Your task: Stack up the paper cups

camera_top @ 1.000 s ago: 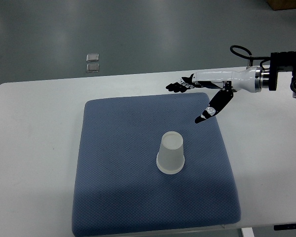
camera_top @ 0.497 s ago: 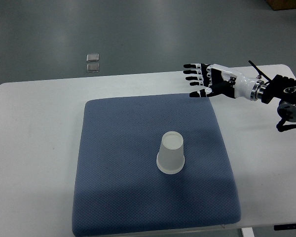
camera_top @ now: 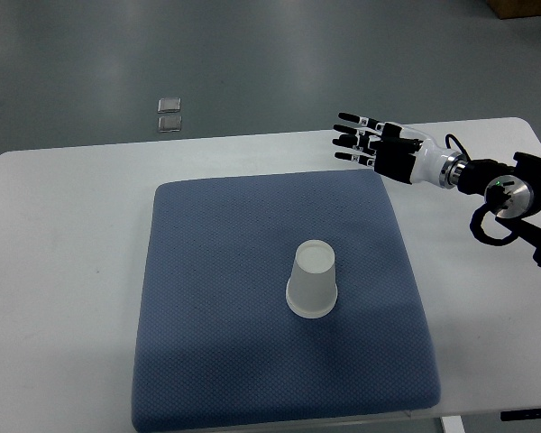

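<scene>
An upside-down stack of white paper cups point(camera_top: 313, 280) stands near the middle of the blue mat point(camera_top: 207, 343). My right hand point(camera_top: 368, 144) hovers over the mat's far right corner, well away from the cups. Its fingers are stretched out flat and hold nothing. The right arm point(camera_top: 487, 180) comes in from the right edge. The left arm does not show.
The mat lies on a white table point(camera_top: 63, 271) whose far edge runs just behind the hand. Two small clear objects point(camera_top: 169, 114) lie on the grey floor beyond the table.
The right hand has pulled back from over the mat toward the far right corner, and its wrist has turned so the fingers now lie flat. The cups have not moved.
</scene>
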You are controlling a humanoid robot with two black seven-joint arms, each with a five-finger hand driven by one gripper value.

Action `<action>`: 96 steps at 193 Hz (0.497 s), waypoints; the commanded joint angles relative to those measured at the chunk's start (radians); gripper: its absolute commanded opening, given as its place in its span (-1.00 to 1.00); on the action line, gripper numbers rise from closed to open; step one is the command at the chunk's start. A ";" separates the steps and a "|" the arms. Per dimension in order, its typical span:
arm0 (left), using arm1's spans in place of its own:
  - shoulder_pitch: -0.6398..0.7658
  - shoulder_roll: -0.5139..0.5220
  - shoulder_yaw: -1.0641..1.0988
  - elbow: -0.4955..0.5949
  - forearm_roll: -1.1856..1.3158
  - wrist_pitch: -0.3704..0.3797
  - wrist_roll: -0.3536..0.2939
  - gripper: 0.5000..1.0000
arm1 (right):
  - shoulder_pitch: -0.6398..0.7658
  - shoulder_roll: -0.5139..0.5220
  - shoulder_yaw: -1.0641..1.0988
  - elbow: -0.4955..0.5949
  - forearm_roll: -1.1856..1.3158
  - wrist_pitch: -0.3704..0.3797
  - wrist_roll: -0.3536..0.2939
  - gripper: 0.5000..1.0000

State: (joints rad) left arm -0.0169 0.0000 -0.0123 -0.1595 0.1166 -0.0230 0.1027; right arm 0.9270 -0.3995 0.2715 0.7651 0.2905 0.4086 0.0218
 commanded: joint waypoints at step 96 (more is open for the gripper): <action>0.000 0.000 0.000 0.000 0.000 0.000 0.000 1.00 | 0.001 0.010 0.002 -0.056 0.102 0.013 -0.005 0.70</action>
State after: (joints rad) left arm -0.0169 0.0000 -0.0123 -0.1595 0.1166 -0.0230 0.1026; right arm 0.9313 -0.3895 0.2744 0.7090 0.3935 0.4198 0.0045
